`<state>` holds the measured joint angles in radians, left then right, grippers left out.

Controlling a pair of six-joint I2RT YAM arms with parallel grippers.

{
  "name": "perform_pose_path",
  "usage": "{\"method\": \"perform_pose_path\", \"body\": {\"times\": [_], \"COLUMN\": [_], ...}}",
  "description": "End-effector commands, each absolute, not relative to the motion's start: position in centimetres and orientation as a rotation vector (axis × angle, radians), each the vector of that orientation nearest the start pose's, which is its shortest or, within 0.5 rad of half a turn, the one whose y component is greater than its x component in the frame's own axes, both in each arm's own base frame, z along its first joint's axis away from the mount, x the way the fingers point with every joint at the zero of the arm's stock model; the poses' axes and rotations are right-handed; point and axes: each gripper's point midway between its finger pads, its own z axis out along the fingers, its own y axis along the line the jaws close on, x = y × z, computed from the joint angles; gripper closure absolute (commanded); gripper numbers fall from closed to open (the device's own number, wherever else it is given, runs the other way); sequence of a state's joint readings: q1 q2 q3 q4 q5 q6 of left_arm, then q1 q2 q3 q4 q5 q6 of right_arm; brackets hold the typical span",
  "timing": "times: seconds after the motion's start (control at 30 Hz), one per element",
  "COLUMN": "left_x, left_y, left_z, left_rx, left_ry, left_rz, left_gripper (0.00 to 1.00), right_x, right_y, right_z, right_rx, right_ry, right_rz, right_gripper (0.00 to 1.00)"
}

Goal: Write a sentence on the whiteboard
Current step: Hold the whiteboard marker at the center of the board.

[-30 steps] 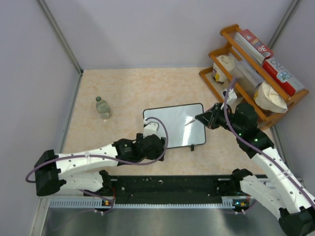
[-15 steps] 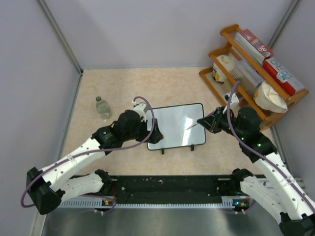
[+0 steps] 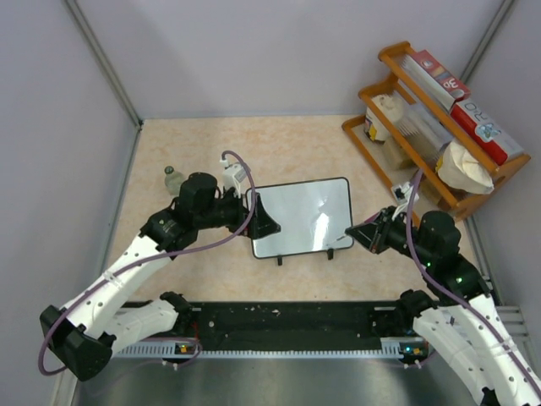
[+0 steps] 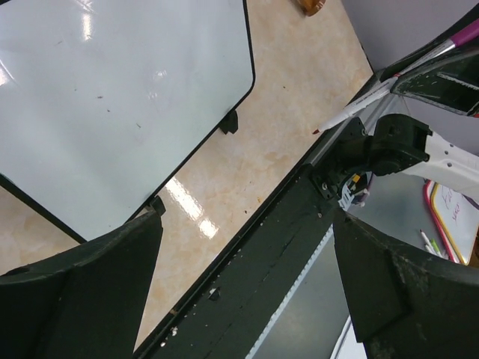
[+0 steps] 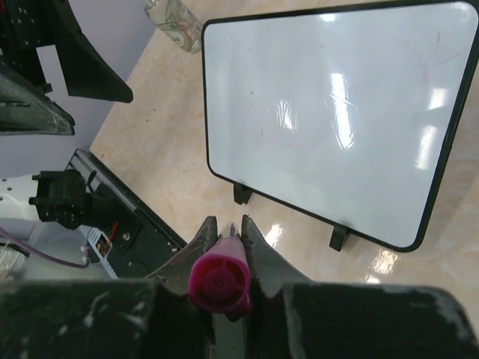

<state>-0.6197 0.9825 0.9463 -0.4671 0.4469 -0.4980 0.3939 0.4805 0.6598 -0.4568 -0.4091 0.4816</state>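
the tan table [image 3: 211,152] carries the whiteboard [image 3: 302,216] at its middle, face up on two black feet. a wooden rack [image 3: 439,127] stands at the right. the left gripper [image 3: 260,222] hangs spread wide at the board's left edge, well above it. the right gripper [image 3: 372,234], just off the right edge, pinches a pink-ended marker [image 5: 219,283]. a small bottle [image 3: 173,179] stands to the left.

Top camera looks down on the whole table [image 3: 211,148]; both wrist cameras view the shared whiteboard [image 3: 302,216] obliquely, close up.
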Motion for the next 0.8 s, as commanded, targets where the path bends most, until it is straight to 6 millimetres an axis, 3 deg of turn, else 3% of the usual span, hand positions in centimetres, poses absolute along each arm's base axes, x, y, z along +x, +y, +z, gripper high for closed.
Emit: {"method": "perform_pose_path", "body": {"times": [0.0,0.2,0.4,0.6,0.77], "left_x": [19.0,19.2,20.2,22.1,24.1], "left_y": [-25.4,-24.4,-22.0,-19.6,-19.3], "left_z": [25.0,24.2,21.6,18.9,18.5], "left_rx": [0.494,0.478,0.394,0.269,0.218], "left_ry": [2.127,2.116,2.146,2.144,2.117], "left_rz": [-1.16,-1.129,-1.109,-1.108,-1.151], "left_gripper": [0.01,0.02,0.02,0.02,0.02], "right_x": [16.1,15.9,17.0,17.7,18.2], "right_y": [16.2,15.7,15.4,15.6,15.6], "right_z": [23.3,22.1,20.5,20.8,21.0], "right_rx": [-0.212,-0.18,-0.143,-0.167,-0.18], "right_ry": [1.925,1.928,1.938,1.947,1.931], "right_rz": [0.985,0.968,0.925,0.911,0.888], "right_gripper": [1.0,1.0,1.0,1.0,1.0]}}
